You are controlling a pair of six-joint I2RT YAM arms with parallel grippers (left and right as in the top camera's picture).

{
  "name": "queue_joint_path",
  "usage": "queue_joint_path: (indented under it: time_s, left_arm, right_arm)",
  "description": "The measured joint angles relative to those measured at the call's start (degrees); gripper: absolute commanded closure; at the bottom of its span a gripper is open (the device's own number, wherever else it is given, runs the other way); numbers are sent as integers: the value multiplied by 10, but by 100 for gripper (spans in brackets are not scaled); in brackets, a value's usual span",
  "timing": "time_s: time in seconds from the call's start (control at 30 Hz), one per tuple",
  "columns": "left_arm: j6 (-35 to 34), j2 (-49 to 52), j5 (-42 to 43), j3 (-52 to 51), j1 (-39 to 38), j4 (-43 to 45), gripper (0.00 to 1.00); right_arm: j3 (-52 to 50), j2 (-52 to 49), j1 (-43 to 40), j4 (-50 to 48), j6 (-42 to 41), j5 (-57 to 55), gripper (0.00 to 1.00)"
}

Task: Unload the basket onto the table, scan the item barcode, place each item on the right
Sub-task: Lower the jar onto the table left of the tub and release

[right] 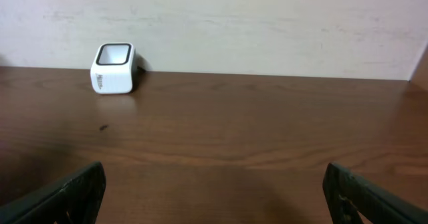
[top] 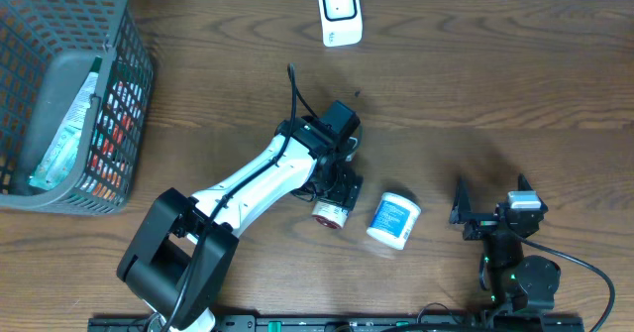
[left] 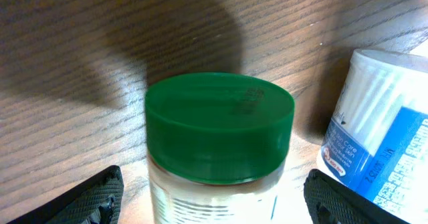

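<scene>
Left wrist: jar (left: 219, 127), label cut off, between parted left fingers (left: 87, 200); right fingers (right: 67, 194) parted

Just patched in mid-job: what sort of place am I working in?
Probably a mock shop checkout: a white barcode scanner, a grey basket of packaged goods, a green-lidded jar.

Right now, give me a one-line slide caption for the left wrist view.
Left tool open astride a green-lidded jar on the wooden table, a blue-and-white tub beside it.
</scene>
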State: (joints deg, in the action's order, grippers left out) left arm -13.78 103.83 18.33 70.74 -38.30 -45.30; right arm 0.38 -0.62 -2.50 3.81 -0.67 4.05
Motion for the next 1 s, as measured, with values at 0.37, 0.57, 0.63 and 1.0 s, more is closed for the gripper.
queue_joint_path:
  time_s: [0.37, 0.57, 0.63, 1.0]
  left_arm:
    - [0, 0, 0, 0, 0, 8, 16]
    - [0, -12, 0, 10, 0, 11, 16]
    - [0, -26, 0, 15, 2, 14, 16]
    - [1, -203, -65, 26, 91, 5, 17]
  right_arm:
    - [0, 0, 0, 0, 0, 0, 1]
    - [0, 0, 0, 0, 0, 0, 1]
    - [0, 0, 0, 0, 0, 0, 1]
    - [0, 0, 0, 0, 0, 0, 1]
